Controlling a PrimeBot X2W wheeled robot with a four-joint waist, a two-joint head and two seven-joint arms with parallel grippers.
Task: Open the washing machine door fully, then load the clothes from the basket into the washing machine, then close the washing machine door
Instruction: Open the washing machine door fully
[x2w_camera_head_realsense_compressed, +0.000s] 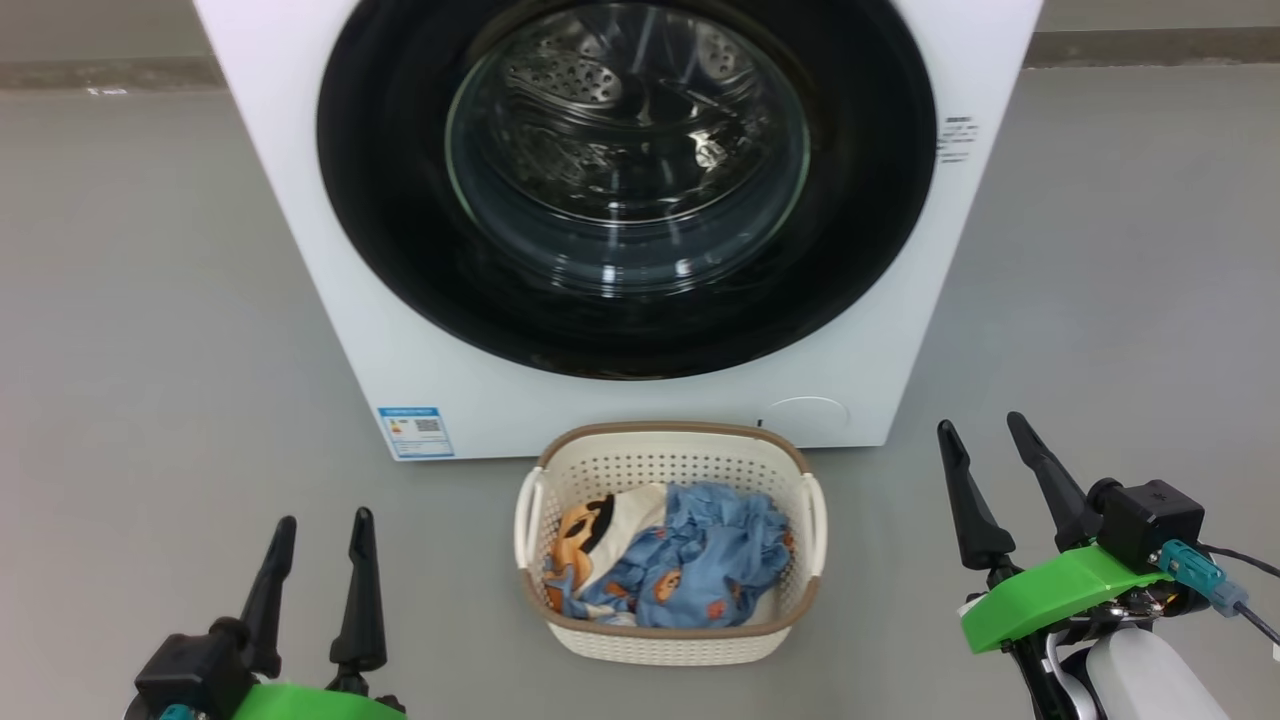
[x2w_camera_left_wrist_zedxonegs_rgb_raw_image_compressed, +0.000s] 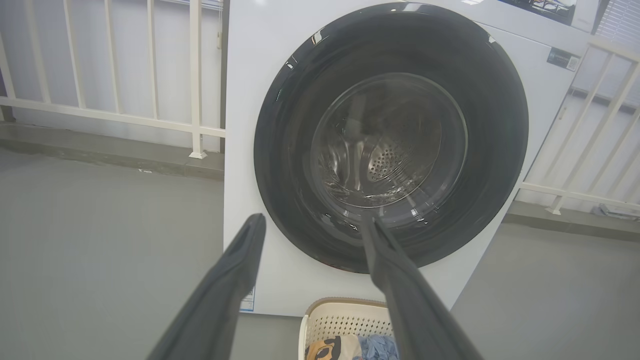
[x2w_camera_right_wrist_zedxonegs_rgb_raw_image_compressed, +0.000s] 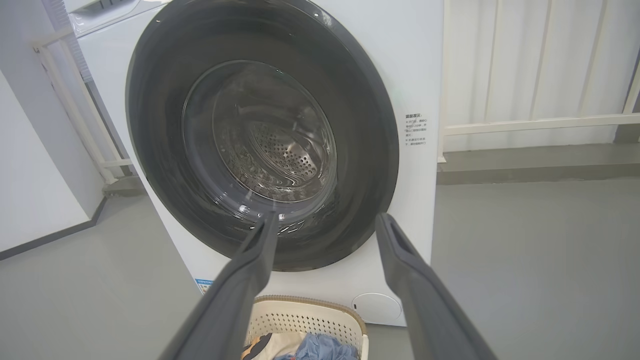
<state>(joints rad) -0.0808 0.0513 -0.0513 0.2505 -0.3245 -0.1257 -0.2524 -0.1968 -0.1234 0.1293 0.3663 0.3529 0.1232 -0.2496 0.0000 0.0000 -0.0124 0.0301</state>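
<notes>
Washing machine (x2w_camera_head_realsense_compressed: 640, 405) bears a blue label (x2w_camera_head_realsense_compressed: 415, 432); print unreadable.

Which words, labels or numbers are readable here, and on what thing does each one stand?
The blue label on the washing machine, lower corner: too small to read.
The dark printed lines beside the washing machine door: blurred, unreadable.
The dark sticker near its top corner: too small to read.
Nothing can be quoted.

Light: bright and even.
Shadows: faint and soft.
Glare: small shiny spots on the washing machine door (x2w_camera_head_realsense_compressed: 627, 180).
</notes>
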